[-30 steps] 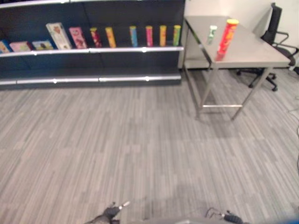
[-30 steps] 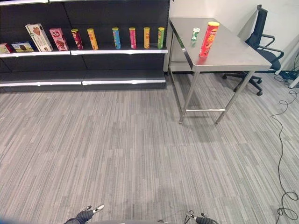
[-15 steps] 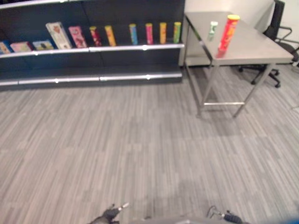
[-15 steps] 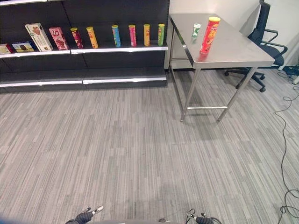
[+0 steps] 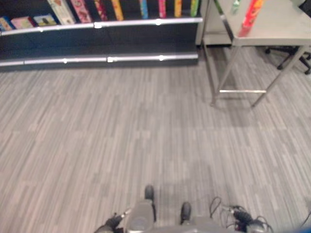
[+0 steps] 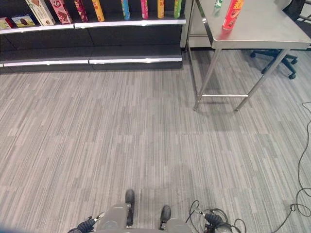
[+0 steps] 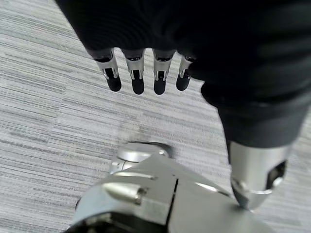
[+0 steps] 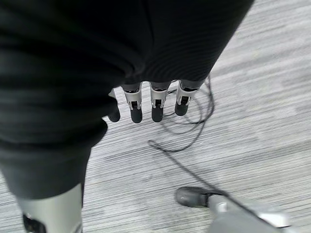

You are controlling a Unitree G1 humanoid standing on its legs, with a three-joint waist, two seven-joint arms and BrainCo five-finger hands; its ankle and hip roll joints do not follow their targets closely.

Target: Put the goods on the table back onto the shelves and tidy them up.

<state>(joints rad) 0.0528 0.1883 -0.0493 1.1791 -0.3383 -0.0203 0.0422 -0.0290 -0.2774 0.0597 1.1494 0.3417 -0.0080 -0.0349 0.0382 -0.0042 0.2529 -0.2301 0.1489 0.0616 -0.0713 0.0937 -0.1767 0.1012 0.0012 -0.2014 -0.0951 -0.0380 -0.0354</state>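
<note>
Left eye view: your whole picture has slid since a second ago, so that is the head tipping down, not the goods moving. The shelves (image 5: pixel 102 24) and the table (image 5: pixel 286 34) now sit at the top edge, with the red can (image 5: pixel 250 14) upright on the table and a green can (image 5: pixel 235 7) just beside it.

Right eye view: same story (both cans untouched on the table, well apart from you across the floor (image 6: pixel 146 136)).

Left wrist view: left hand (image 7: pixel 146 58) hangs over the floor, fingers (image 7: pixel 137 80) straight and apart, holding nothing.

Right wrist view: right hand (image 8: pixel 146 63) likewise, fingers relaxed, empty.

My read: nothing is picked yet. You're looking down mid-walk, so close on the table first.
</note>
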